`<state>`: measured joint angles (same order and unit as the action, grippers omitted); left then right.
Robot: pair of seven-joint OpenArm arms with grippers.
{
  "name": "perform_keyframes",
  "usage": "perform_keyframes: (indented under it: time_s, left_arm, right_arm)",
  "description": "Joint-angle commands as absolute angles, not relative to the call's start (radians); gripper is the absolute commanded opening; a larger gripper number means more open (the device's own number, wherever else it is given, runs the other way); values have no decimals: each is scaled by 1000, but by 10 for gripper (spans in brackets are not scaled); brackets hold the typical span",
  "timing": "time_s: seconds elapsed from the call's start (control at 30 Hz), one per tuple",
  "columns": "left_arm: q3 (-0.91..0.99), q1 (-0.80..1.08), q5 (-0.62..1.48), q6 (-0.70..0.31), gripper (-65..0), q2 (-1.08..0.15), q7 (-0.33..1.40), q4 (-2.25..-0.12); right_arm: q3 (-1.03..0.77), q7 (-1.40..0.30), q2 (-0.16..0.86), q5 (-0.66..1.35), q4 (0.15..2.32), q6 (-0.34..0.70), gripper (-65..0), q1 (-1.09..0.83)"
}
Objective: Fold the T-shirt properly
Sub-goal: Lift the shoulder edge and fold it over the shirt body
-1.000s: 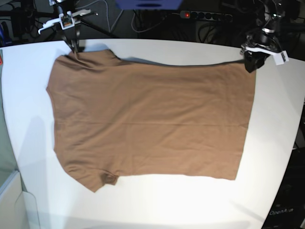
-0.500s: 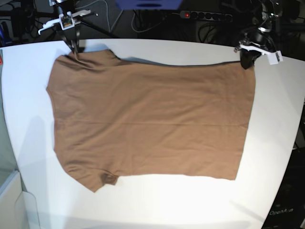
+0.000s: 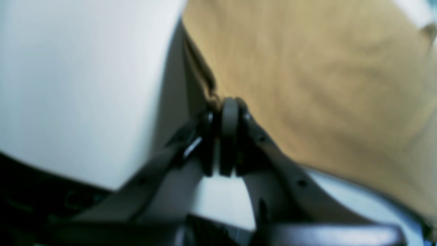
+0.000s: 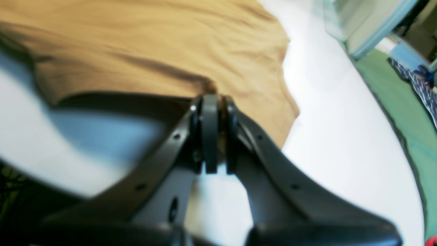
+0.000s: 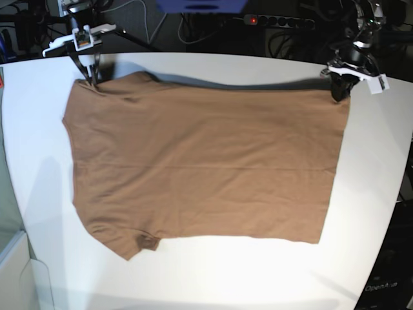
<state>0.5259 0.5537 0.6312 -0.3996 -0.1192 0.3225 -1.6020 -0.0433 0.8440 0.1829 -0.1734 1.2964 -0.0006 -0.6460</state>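
Observation:
The brown T-shirt [image 5: 203, 161] lies spread flat on the white table [image 5: 213, 278], sleeves toward the left. My left gripper [image 5: 340, 92] is at the shirt's far right corner, shut on the hem. In the left wrist view the left gripper [image 3: 225, 106] pinches the T-shirt [image 3: 324, 85] edge. My right gripper [image 5: 86, 79] is at the far left corner, shut on the fabric by the sleeve. In the right wrist view the right gripper [image 4: 211, 101] clamps the T-shirt [image 4: 153, 44] edge, which is raised a little off the table.
A power strip [image 5: 277, 21] and cables lie in the dark space behind the table's far edge. A pale bin [image 5: 14, 268] stands off the front left corner. Green flooring [image 4: 392, 99] shows beyond the table in the right wrist view.
My left gripper has shut on the far right hem corner. My right gripper has drawn its corner slightly left, and the shirt's far edge looks about the same.

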Motion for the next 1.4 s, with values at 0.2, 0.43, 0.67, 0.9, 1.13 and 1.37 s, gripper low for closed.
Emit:
perform_keyframes:
  time_s: [0.2, 0.43, 0.67, 0.9, 1.13, 1.37]
  left_arm:
    - [575, 513, 642, -409, -626, -124, 412, -1679]
    - [578, 414, 641, -407, -626, -124, 490, -1679]
    - [578, 309, 639, -407, -626, -124, 558, -1667]
    - [576, 232, 638, -406, -626, -124, 562, -1666]
    - [575, 153, 638, -340, -626, -130, 562, -1596]
    - [573, 96, 638, -325, -627, -131, 562, -1535]
  right_arm:
    - [-53, 789, 206, -160, 1397, -2, -649, -653]
    - [-71, 677, 202, -160, 1506, 82, -649, -622]
    - [-68, 598, 206, -160, 1517, 96, -649, -539]
    - [-61, 510, 228, -160, 1517, 96, -649, -440]
    - [-64, 406, 214, -162, 1517, 216, -649, -318]
    - [-61, 323, 208, -162, 1511, 243, -649, -225]
